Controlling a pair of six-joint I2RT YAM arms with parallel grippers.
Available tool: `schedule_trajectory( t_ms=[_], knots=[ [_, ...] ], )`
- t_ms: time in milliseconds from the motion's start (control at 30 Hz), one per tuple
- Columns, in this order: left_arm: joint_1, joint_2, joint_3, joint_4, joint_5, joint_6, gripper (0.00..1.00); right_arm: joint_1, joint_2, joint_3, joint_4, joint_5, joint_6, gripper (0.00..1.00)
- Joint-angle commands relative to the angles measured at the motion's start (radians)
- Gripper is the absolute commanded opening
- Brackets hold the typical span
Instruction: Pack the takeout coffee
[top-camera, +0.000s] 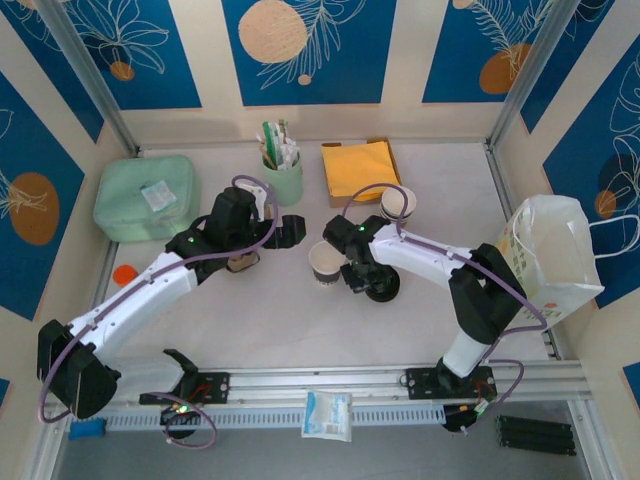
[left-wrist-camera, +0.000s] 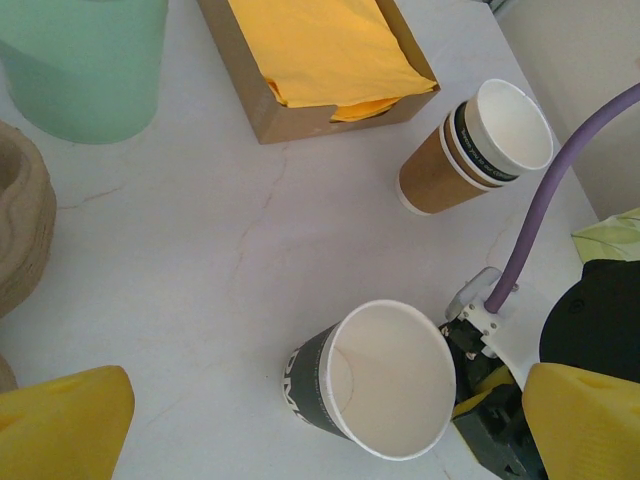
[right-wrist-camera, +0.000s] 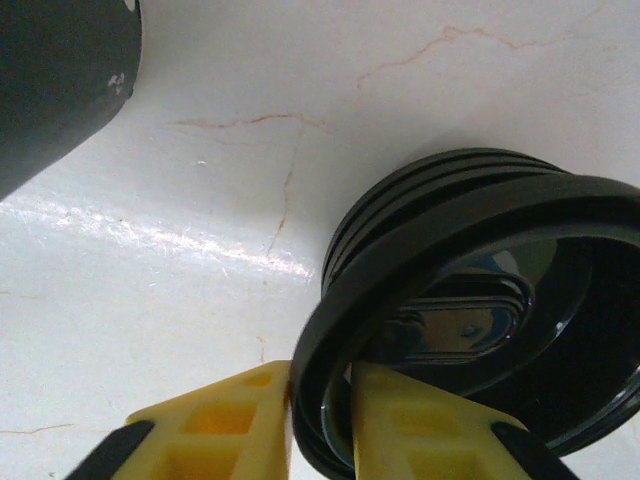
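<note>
Right gripper pinches the top black lid by its rim, mid-bench. Left gripper has its jaws apart. Nested brown-banded paper cups stand beside the napkin carton near the far edge. The dark cup carries print too small to read.

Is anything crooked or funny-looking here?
Yes. The top black lid sits tilted on the lid stack, one edge lifted, its rim pinched by the right end effector. A small white packet lies on the front rail.

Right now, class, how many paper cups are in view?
4 by visible rims: one dark cup upright mid-table; three nested in a stack beside the napkin box. More may hide inside.
</note>
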Motion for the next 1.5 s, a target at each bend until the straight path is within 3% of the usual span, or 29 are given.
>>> schedule_trajectory(
  t_ms=[0, 467, 600, 700, 800, 933, 1033, 1233, 1467],
  knots=[
    [-0.010, 0.002, 0.029, 0.016, 0.006, 0.002, 0.99, 0.007, -0.003, 0.029, -0.023, 0.010, 0.003, 0.19],
    [-0.010, 0.008, 0.038, 0.018, 0.010, 0.004, 0.99, 0.003, -0.131, 0.121, -0.107, 0.033, 0.012, 0.14],
    [-0.009, 0.005, 0.052, 0.015, 0.004, 0.004, 0.99, -0.031, -0.214, 0.184, -0.109, -0.027, 0.002, 0.13],
    [-0.008, 0.009, 0.085, 0.009, 0.008, 0.002, 0.99, -0.076, -0.278, 0.240, -0.068, -0.165, -0.015, 0.13],
    [0.002, 0.024, 0.136, 0.010, 0.037, -0.006, 0.99, -0.156, -0.335, 0.287, 0.040, -0.413, -0.002, 0.13],
    [0.047, 0.044, 0.201, 0.044, 0.141, -0.067, 1.00, -0.305, -0.389, 0.269, 0.295, -0.807, 0.111, 0.13],
    [0.094, 0.046, 0.225, 0.115, 0.243, -0.155, 0.99, -0.369, -0.384, 0.267, 0.459, -0.990, 0.189, 0.13],
    [0.141, 0.028, 0.222, 0.287, 0.378, -0.331, 1.00, -0.413, -0.351, 0.264, 0.782, -1.221, 0.349, 0.13],
    [0.155, -0.021, 0.185, 0.449, 0.437, -0.453, 1.00, -0.410, -0.295, 0.304, 1.006, -1.335, 0.496, 0.13]
  ],
)
